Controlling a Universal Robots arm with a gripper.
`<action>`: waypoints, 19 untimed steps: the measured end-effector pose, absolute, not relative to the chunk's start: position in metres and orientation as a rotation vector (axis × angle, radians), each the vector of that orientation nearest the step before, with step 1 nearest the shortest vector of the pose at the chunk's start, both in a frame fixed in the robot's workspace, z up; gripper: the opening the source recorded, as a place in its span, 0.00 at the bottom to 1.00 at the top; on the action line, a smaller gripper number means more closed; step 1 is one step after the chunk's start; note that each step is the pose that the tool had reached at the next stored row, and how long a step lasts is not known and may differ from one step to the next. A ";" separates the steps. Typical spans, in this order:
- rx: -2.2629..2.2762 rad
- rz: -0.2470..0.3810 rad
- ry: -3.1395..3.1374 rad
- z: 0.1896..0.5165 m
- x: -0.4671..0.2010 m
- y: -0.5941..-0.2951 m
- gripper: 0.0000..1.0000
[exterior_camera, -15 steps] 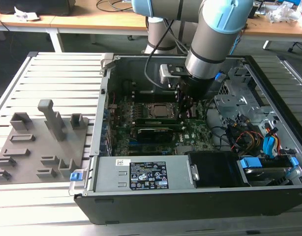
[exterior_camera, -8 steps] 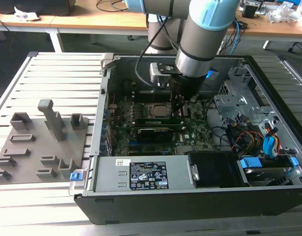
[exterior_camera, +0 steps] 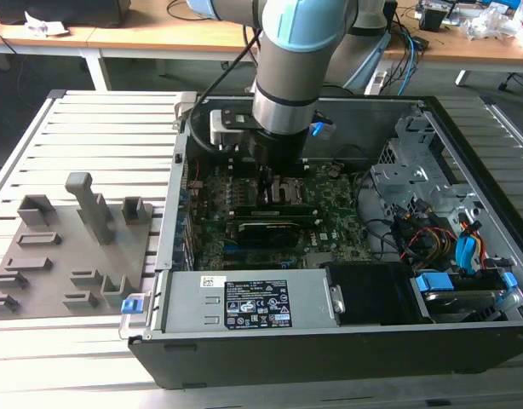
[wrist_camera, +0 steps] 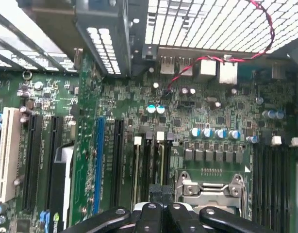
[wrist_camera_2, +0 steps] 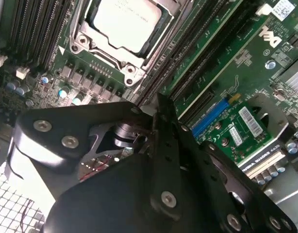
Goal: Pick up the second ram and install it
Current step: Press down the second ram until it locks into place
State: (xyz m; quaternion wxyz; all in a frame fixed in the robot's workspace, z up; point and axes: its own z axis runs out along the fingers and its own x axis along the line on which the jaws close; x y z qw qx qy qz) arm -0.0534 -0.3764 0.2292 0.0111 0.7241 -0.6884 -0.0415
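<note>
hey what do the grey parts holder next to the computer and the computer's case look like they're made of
The holder looks like matte grey plastic, possibly 3D printed: it is one uniform dull colour with blocky posts and slots and no shine. The case looks like sheet metal: the outer wall is painted black, while the drive cage inside is bare, shiny grey with punched holes and folded edges.

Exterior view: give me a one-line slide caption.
Robot arm reaching down into an open computer case, its gripper over the motherboard, beside a grey parts fixture.
</note>
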 end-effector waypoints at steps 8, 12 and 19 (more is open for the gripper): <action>2.261 -0.131 -2.149 0.241 -0.053 -0.374 0.11; 2.261 -0.132 -2.149 0.239 -0.061 -0.374 0.11; 2.261 -0.133 -2.149 0.226 -0.071 -0.374 0.11</action>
